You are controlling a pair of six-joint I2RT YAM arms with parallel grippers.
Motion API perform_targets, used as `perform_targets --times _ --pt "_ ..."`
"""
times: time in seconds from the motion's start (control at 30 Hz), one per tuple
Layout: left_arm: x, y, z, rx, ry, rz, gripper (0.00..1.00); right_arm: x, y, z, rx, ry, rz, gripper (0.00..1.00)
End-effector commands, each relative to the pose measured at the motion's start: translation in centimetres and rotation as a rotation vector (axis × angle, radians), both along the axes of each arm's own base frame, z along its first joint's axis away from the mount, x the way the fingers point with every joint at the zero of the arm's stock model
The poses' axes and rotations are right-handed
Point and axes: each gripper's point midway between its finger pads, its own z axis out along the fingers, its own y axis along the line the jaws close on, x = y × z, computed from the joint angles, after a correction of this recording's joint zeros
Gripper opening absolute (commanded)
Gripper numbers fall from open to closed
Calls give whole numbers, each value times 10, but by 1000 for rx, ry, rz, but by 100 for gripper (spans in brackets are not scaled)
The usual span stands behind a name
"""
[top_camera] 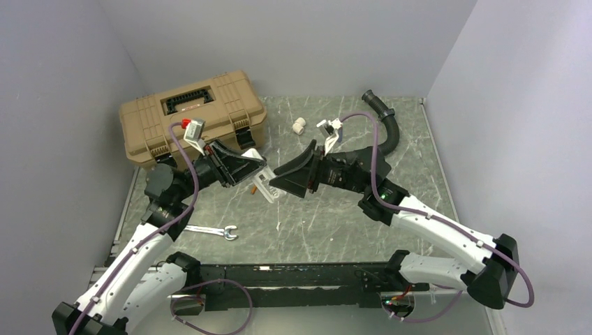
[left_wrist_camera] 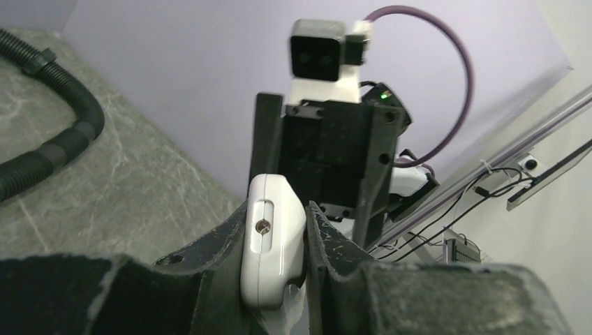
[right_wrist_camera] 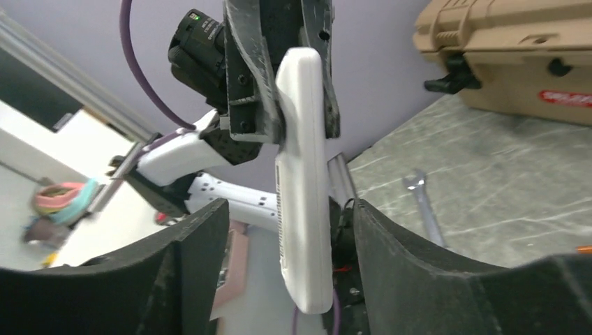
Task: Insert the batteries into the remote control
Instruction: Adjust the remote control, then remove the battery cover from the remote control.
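The remote control [left_wrist_camera: 272, 244], a slim white bar, is held off the table between the two arms. My left gripper [left_wrist_camera: 279, 234] is shut on one end of it, both fingers pressed against its sides. In the right wrist view the remote control [right_wrist_camera: 304, 174] hangs between the fingers of my right gripper [right_wrist_camera: 290, 213], which is open with a gap on each side. From above, the left gripper [top_camera: 257, 169] and the right gripper [top_camera: 278, 183] meet at the remote control [top_camera: 267, 188]. One small orange battery [top_camera: 253, 190] lies on the table just below them.
A tan toolbox [top_camera: 192, 115] stands at the back left. A silver wrench [top_camera: 213, 231] lies near the left arm. A white pipe fitting [top_camera: 299, 125] and a black corrugated hose [top_camera: 387, 122] are at the back.
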Motion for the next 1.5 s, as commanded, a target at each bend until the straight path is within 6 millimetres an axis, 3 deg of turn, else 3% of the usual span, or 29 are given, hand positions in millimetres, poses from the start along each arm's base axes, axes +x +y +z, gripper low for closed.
perform_targets --times 0.0,0.13,0.27,0.37,0.47,0.57,0.7,0.87,1.47 --pt "1 2 7 33 5 18 0 13 -21 33 -24 -212 -147 69" --pt "2 -1 0 46 42 0 0 17 -35 33 -90 -337 -213 71" --pt "3 -8 -6 78 83 -51 0 12 -50 30 -165 -554 -227 64" --pt "6 -12 -17 120 136 -75 0 3 -59 25 -215 -765 -196 61" --pt "12 -14 -29 159 195 -72 0 -11 -66 6 -289 -965 -95 57" --pt "15 -15 -42 194 238 -70 0 -25 -71 0 -314 -1080 -10 57" --pt "15 -22 -66 235 321 -113 0 -36 -72 -3 -311 -1163 67 54" --pt "4 -38 -81 257 354 -156 0 -46 -67 -13 -292 -1201 171 47" --pt "-1 -54 -90 233 420 -218 0 -54 -39 -46 -319 -1227 294 45"
